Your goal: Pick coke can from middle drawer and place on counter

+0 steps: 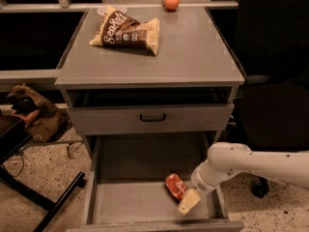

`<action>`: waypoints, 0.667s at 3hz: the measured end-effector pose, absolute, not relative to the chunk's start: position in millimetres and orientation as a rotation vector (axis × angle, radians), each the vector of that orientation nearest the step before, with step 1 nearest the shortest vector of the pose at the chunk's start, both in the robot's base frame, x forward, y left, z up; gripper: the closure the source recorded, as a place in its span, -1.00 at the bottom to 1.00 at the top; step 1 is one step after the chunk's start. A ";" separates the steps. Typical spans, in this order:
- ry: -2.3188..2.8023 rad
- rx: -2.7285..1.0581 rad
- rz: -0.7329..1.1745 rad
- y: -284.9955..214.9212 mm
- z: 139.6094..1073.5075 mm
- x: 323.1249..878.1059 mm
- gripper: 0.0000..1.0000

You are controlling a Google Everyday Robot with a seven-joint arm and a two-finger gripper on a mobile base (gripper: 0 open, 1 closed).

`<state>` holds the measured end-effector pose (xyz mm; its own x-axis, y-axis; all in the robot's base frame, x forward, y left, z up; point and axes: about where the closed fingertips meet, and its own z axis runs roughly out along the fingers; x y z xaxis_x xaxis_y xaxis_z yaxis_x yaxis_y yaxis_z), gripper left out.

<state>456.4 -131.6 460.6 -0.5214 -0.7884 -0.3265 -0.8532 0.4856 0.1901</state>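
Observation:
The coke can (pixel 175 185), small and red, lies tilted on the floor of the open middle drawer (pixel 130 202), toward its right front. My gripper (pixel 187 200) reaches down into the drawer from the right on a white arm (pixel 251 166) and sits right against the can's right side. The counter (pixel 193 52) is the grey cabinet top above.
A chip bag (pixel 128 32) lies on the counter's back left and an orange fruit (pixel 171 1) at its back edge. A shut drawer front with a black handle (pixel 152 117) is above the open drawer. A brown bag (pixel 36 115) and black chair legs (pixel 53 204) stand on the floor at left.

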 end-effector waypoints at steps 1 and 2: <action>2.534 -1.419 0.491 -131.6 460.6 456.3 -1.00; 2.517 -1.379 0.569 -127.0 439.1 462.3 -1.00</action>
